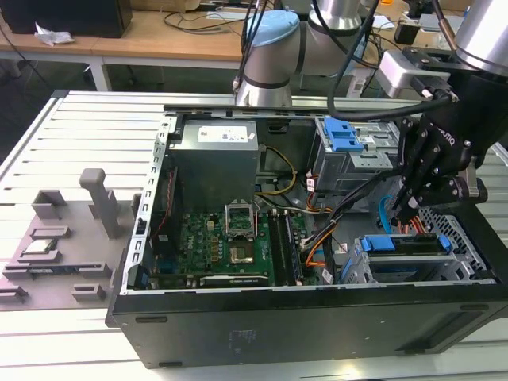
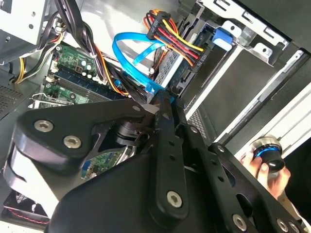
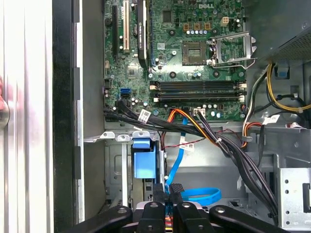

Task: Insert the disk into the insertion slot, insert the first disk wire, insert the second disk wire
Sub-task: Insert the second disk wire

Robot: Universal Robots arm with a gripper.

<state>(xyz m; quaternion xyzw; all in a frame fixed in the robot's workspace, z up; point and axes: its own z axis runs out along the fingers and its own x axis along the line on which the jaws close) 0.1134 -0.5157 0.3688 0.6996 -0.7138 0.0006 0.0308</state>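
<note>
Exterior view, left to right: grey plastic fixture [image 1: 55, 246] on the slatted table [image 1: 87, 127] at 9 o'clock, right beside the open black PC case [image 1: 302, 317]. Inside it, a green motherboard [image 1: 230, 246], glossy, with a square metal socket. Grey boxy power supply [image 1: 218, 155] at 12 of the board. Taller grey bay with blue latch [image 1: 345, 135] at 1 o'clock. Cable bundle [image 1: 333, 218], black and orange, crosses mid-case between board and cage. Disk [image 1: 405, 246], flat, in a bright blue frame, sits inside the slot [image 1: 464, 266], a low perforated silver-grey cage at 4 o'clock of the case. Black gripper [image 1: 402, 213] hangs just above the disk's back edge; in the second wrist view its fingers [image 2: 165, 121] are pressed together around the end of a flat blue wire [image 2: 133, 60], which loops beside the red-yellow power plug [image 2: 165, 34]. A person's hand [image 2: 265, 170] holds a round knob at 4 o'clock there
</note>
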